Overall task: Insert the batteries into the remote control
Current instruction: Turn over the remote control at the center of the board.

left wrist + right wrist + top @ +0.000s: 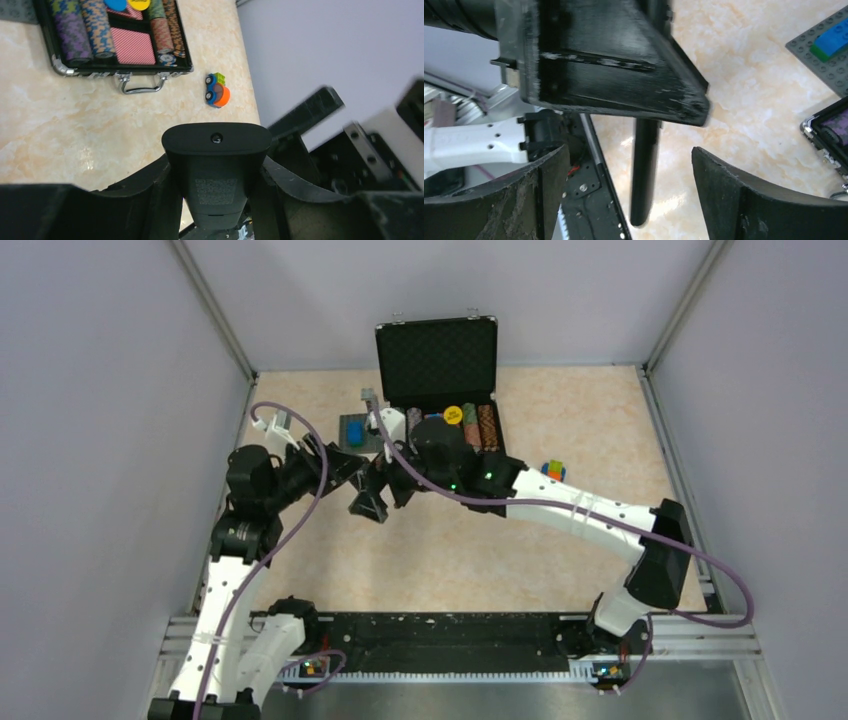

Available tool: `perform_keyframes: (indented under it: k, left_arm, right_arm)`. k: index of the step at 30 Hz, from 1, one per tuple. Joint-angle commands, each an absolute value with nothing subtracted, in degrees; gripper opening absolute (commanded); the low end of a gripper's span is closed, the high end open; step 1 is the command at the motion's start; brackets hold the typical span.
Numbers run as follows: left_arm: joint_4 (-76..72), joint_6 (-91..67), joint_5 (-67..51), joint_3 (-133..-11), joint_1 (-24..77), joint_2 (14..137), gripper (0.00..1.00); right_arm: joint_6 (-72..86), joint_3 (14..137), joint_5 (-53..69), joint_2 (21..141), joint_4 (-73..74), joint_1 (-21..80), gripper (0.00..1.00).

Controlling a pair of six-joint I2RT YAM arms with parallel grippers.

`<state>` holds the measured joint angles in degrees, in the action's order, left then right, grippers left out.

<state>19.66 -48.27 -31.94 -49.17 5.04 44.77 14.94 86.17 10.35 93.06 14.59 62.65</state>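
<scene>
Where the left gripper (215, 182) stands: clenched on the slim flat black plastic remote control (215, 142), one finger on each long edge.
Remote control: lifted off the bench (75, 125). Its printed back faces the left wrist camera, and its free end hangs between the two arms.
Right gripper (630, 160): released, with its curved fingers spread on either side of the remote's free end and touching nothing.
Step in hand: judged to be presenting the remote to the other arm, for a handover or to get at the battery bay. I cannot tell whether the bay cover is on.
Next move calls for: the left grip holding firm while the spread fingers line up squarely on the narrow bar before they close. After that, the batteries have to be found.
Count, batteries: none visible in any view.
Count, remote control: one.
Count, grippers: two, one loaded and one empty.
Count, bench things: one open black foam-lined poker-chip case (438, 360); one small blue, green and orange toy car (217, 91); one grey studded plate (824, 65) carrying one blue brick (835, 41).
</scene>
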Motion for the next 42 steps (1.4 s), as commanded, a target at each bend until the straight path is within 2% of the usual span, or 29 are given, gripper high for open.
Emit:
perform_keyframes:
  k: [1, 6, 12, 15, 26, 28, 33, 41, 42]
  left_arm:
    - [11.1, -42.8, -37.8, -50.9, 5.3, 40.4, 0.00]
    - [5.6, -42.3, -43.2, -52.4, 5.2, 37.8, 0.00]
    - [-6.9, -49.9, -50.6, -52.2, 5.3, 38.2, 0.00]
    - [-10.8, -53.5, -51.7, -52.4, 5.3, 38.7, 0.00]
    - [-17.1, -59.9, -51.3, -51.9, 5.3, 38.9, 0.00]
    - [-17.0, -59.8, -51.2, -51.9, 5.3, 38.8, 0.00]
    - [-15.2, -58.6, -51.0, -51.8, 5.3, 38.6, 0.00]
    - [-9.6, -54.9, -50.6, -52.0, 5.3, 37.8, 0.00]
    - [-9.1, -54.6, -50.5, -52.1, 5.3, 37.8, 0.03]
  right_arm:
    - [20.3, 84.9, 22.9, 85.2, 11.2, 56.6, 0.90]
    - [24.6, 80.7, 37.7, 80.4, 5.0, 50.7, 0.91]
    - [30.6, 78.8, 50.8, 82.1, -6.8, 50.4, 0.91]
    - [33.8, 78.0, 52.5, 82.5, -12.9, 50.5, 0.92]
    - [34.0, 81.0, 52.4, 87.1, -13.8, 53.7, 0.91]
    - [34.7, 81.3, 52.2, 88.0, -14.5, 54.3, 0.86]
    - [37.4, 80.7, 51.0, 88.6, -15.9, 54.4, 0.59]
    - [38.2, 77.9, 48.4, 87.0, -16.5, 54.3, 0.42]
    - [38.2, 77.7, 48.2, 86.9, -16.5, 54.4, 0.39]
